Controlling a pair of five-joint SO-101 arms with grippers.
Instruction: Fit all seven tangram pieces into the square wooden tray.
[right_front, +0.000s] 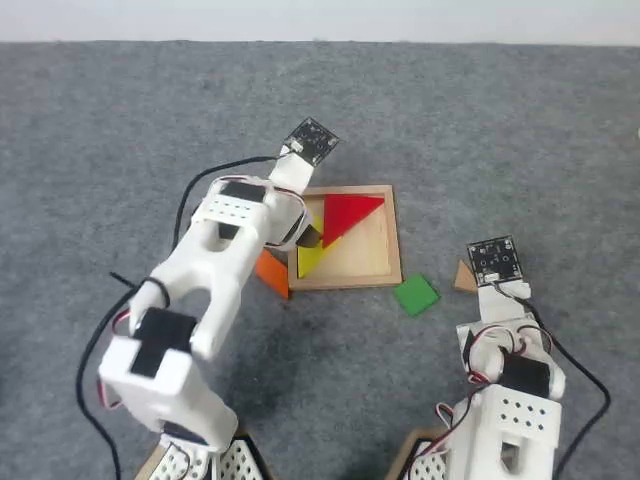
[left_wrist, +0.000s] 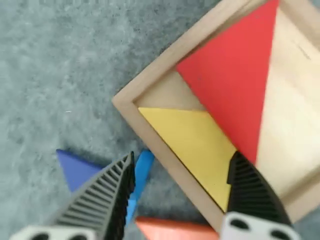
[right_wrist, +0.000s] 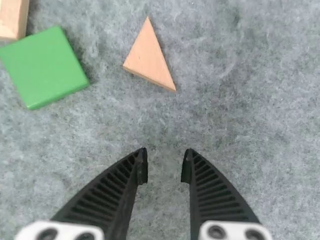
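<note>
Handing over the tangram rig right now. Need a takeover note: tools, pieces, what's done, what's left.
Left tool: open, empty, over the tray corner by the yellow triangle.
Right tool: open, empty, above the carpet near the green square and tan triangle.
Done: red triangle and yellow triangle lie in the tray.
Left: five pieces on the carpet: green square, tan triangle, orange piece, dark blue triangle, light blue piece.
</note>
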